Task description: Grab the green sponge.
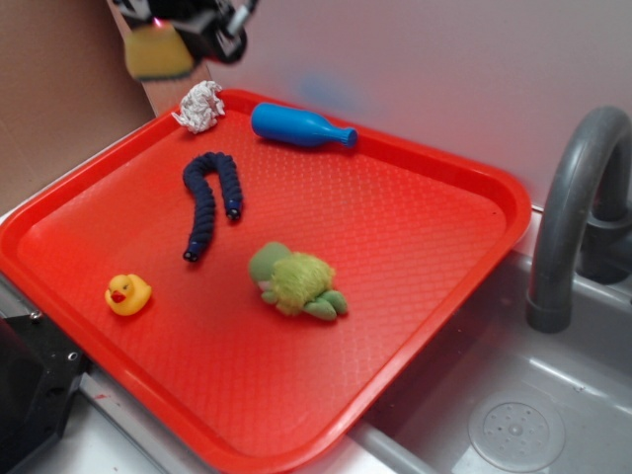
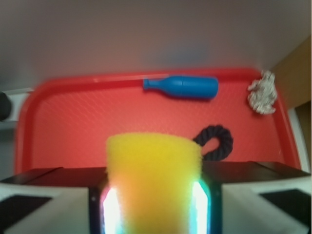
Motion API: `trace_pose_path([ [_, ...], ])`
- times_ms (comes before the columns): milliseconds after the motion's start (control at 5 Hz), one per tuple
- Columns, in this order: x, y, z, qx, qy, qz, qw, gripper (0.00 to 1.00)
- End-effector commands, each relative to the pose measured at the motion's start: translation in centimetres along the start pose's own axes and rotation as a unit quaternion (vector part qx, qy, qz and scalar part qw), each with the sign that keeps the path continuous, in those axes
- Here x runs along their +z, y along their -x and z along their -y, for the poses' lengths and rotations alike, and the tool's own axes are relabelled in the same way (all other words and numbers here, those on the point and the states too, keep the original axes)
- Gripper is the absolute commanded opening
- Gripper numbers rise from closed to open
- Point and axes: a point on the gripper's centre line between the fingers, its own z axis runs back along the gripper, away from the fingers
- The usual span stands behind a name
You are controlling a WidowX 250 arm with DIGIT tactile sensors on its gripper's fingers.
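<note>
A: Where's the sponge (image 2: 153, 180)?

B: Upper left of the exterior frame, raised above the tray (image 1: 449, 286), clamped between the gripper (image 2: 154, 207) fingers.

A: Risks?

B: Soft foam could squeeze out and fall toward the paper wad (image 1: 199, 106) if the grip is shallow.

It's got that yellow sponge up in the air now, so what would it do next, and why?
Probably just hold it steady, or lift slightly. The sponge sits clamped in the gripper, high above the red tray's far corner, clear of the paper ball below. The grab looks done; opening would drop it.
</note>
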Motion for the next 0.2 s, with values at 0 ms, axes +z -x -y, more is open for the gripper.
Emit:
trace_pose_path([
  [0, 4.37, 0.44, -2.84, -0.013, 0.048, 0.069, 0.996, 0.0],
])
